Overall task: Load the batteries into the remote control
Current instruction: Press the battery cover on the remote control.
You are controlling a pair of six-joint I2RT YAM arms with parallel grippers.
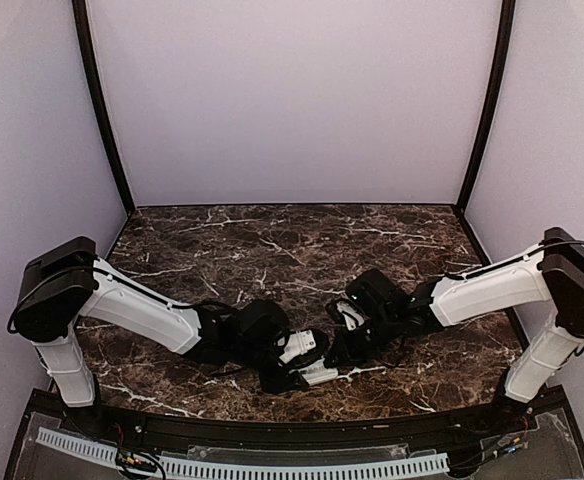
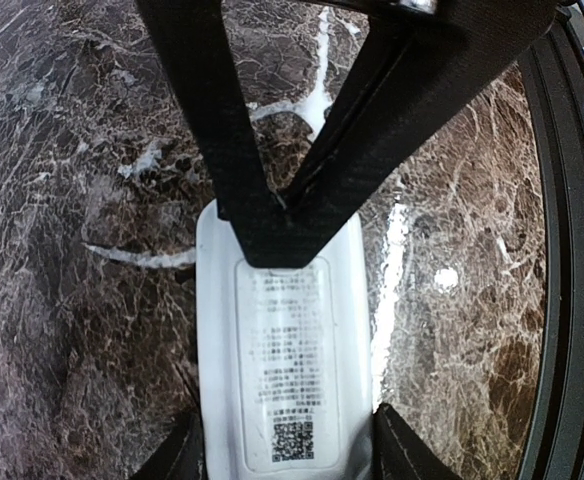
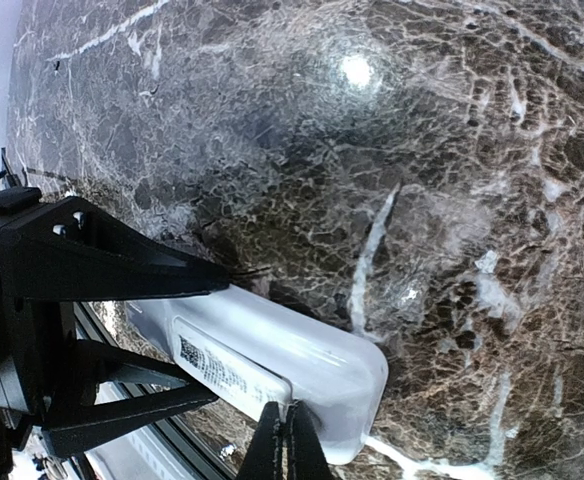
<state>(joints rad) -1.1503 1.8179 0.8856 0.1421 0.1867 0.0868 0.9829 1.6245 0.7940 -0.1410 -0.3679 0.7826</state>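
- A white remote control (image 2: 282, 400) lies back-side up on a dark marble table (image 2: 72, 300), near the table's front edge.
- A printed label (image 2: 284, 350) with a QR code faces upward on the remote control's back.
- The left gripper (image 2: 287, 455) grasps the remote control across its width, one finger against each long side.
- The right gripper (image 3: 287, 440) is clenched, its fingertips pressed together. Its point rests on the remote control's back, at the end of the label.

Dark veined marble table (image 1: 272, 240), pale lilac walls (image 1: 292, 100)
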